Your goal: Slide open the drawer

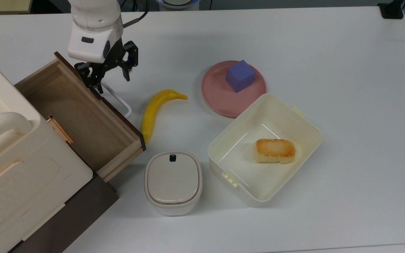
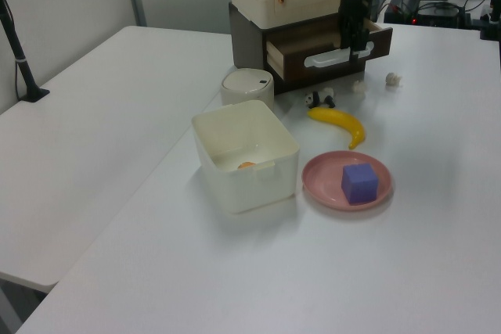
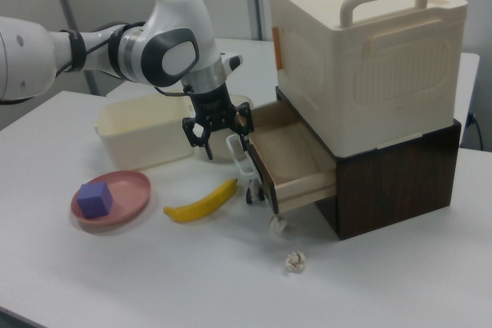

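The drawer stands pulled well out of the dark brown cabinet, its light wood floor bare. In the left view its dark front faces the table. Its white loop handle sticks out from the front toward the banana. My gripper hangs open over the handle's far end, one finger close to the drawer front and the other out over the table, gripping nothing. In the right view the gripper shows spread fingers just beside the drawer front. The left view has the gripper above the handle.
A yellow banana lies close to the drawer front. A pink plate carries a purple cube. A cream tub holds a piece of bread. A lidded container sits near the drawer's corner. A cream handled box tops the cabinet.
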`<state>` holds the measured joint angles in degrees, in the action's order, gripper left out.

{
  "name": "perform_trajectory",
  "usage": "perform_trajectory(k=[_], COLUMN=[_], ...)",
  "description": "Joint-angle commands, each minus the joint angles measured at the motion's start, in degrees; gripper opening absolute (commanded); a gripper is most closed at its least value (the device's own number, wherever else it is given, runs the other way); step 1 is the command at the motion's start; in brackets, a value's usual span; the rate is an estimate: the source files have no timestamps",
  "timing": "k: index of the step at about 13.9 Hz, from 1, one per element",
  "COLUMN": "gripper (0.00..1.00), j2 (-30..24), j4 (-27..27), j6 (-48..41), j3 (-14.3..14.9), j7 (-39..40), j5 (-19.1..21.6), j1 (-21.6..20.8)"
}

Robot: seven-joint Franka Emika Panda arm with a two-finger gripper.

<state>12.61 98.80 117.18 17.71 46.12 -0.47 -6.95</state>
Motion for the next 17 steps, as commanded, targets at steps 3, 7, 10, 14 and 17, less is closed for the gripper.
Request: perform_trajectory(k=[3, 7, 10, 14, 17], gripper=[1.0, 1.0, 1.0, 1.0, 1.0], j2=[-4.4, -8.6, -10.4, -13.4, -14.1], j4=[0.6, -0.5, -0.2, 0.0, -0.3], j6=[-7.2, -11.8, -11.7, -13.5, -16.3], j3=[0.0, -2.3, -11.0, -13.0, -13.3], j7=[-1.7, -16.8, -31.7, -33.9, -34.2], j5=[1.0, 2.8, 2.1, 2.1, 2.2], j1=[-0.1, 0.5, 5.3, 7.3, 7.9])
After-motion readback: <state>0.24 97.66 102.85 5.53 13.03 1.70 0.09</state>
